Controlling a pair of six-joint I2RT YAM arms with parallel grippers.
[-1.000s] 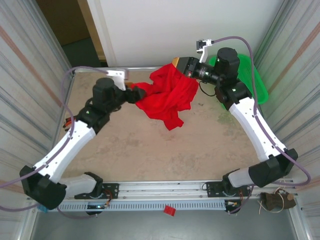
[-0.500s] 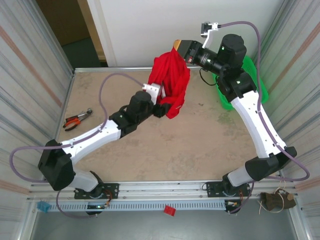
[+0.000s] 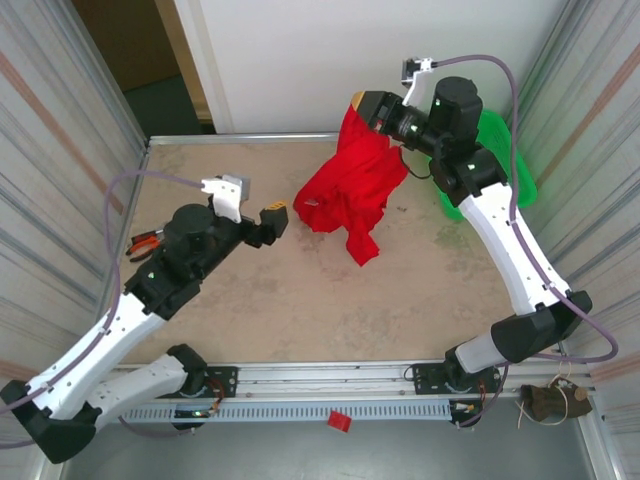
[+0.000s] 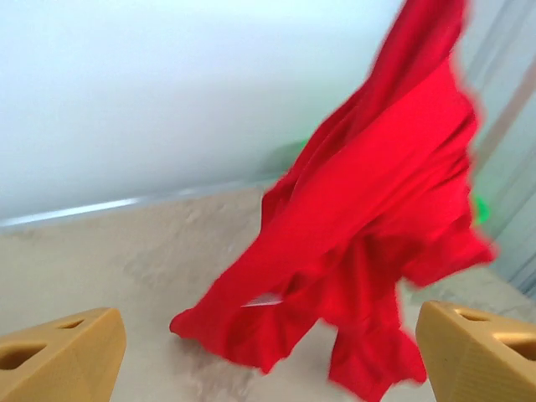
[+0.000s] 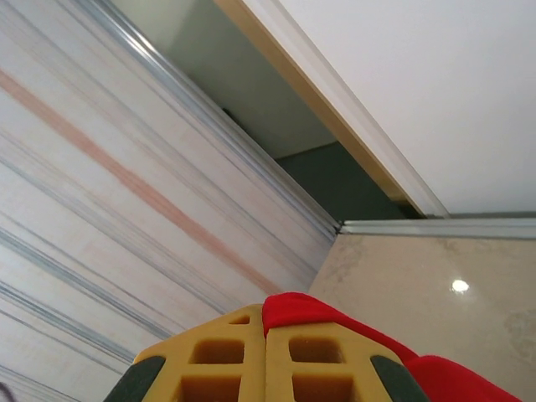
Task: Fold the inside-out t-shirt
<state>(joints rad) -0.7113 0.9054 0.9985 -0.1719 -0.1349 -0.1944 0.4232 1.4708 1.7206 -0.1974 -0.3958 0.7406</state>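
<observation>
Slippage is the main risk. The inside-out t-shirt [image 3: 350, 195] hangs bunched from the right gripper [image 3: 357, 102], whose jaws are pressed together on one small fold of red cloth, high over the far side of the desk [image 3: 300, 310]. A quick swing could pull that pinch loose or drape cloth over the green mesh basket [image 3: 508, 150] just beside it. The left gripper [image 3: 272, 218] hovers near the shirt's left edge, jaws spread wide and empty. If they close on several layers, that would probably lock in the twist. Open desk lies toward the near rail, and pliers [image 3: 150, 243] sit by the left wall.
</observation>
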